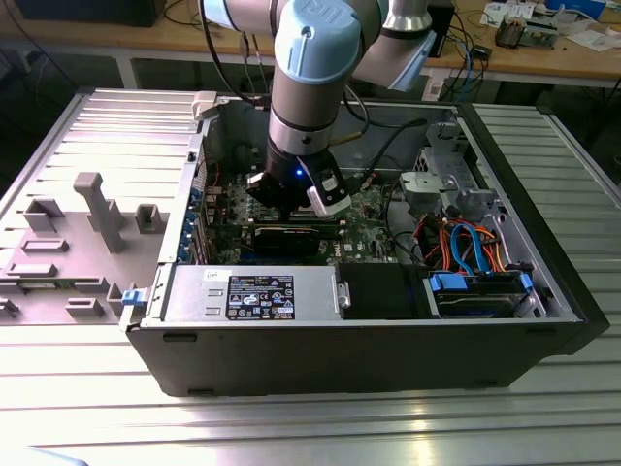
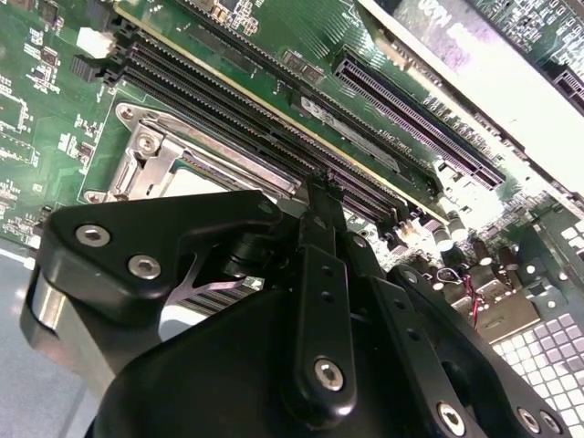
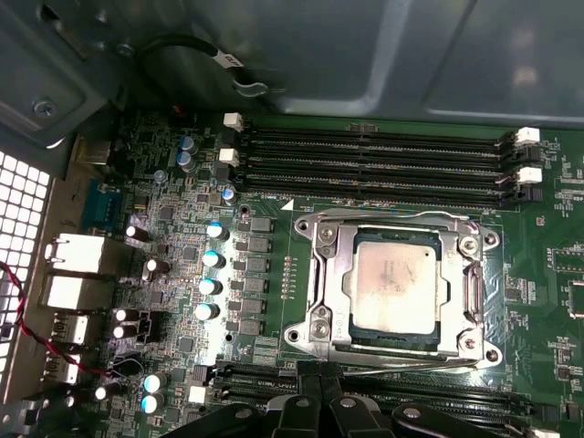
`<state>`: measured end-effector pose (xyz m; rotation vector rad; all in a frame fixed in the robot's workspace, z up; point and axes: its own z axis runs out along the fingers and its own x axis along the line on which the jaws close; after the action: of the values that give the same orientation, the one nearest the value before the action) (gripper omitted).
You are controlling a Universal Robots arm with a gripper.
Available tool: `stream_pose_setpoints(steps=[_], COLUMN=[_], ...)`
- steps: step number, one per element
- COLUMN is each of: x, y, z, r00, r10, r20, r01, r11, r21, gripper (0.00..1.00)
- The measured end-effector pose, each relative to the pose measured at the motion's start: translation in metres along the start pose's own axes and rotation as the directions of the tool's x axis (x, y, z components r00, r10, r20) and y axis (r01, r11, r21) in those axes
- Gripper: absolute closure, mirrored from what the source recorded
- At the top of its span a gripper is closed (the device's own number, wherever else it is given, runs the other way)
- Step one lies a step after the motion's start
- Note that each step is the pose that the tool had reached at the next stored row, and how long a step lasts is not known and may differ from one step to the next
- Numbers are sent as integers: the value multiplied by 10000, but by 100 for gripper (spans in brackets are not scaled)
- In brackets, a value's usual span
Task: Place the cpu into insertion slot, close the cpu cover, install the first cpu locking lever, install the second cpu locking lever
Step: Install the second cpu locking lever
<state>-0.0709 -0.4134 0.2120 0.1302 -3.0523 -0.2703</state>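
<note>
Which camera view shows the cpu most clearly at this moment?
The first wrist view: the cpu lies face-up in the insertion slot, its silvery top unobstructed. In the second wrist view the gripper covers most of it; a pale corner shows. In the exterior view the arm stands before that area.

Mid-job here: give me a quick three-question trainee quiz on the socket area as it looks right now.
1. True or false: the cpu lies inside the insertion slot.
2. In the first wrist view, the cpu cover is: A) lying flat around the chip, B) lifted away, C) off the board.
3. Fill in: the gripper sits over the edge of the socket that has the ______ slots beyond it.

Key: 1 true; 2 A; 3 memory.
</note>
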Motion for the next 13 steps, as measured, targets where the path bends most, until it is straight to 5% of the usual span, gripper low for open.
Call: stream_pose_setpoints(steps=[13], x=[25], y=[2], z=[5], r00=[10000], r10=[25], r20=[6], r01=[-25], r11=[10000], r21=[-19], gripper=[89])
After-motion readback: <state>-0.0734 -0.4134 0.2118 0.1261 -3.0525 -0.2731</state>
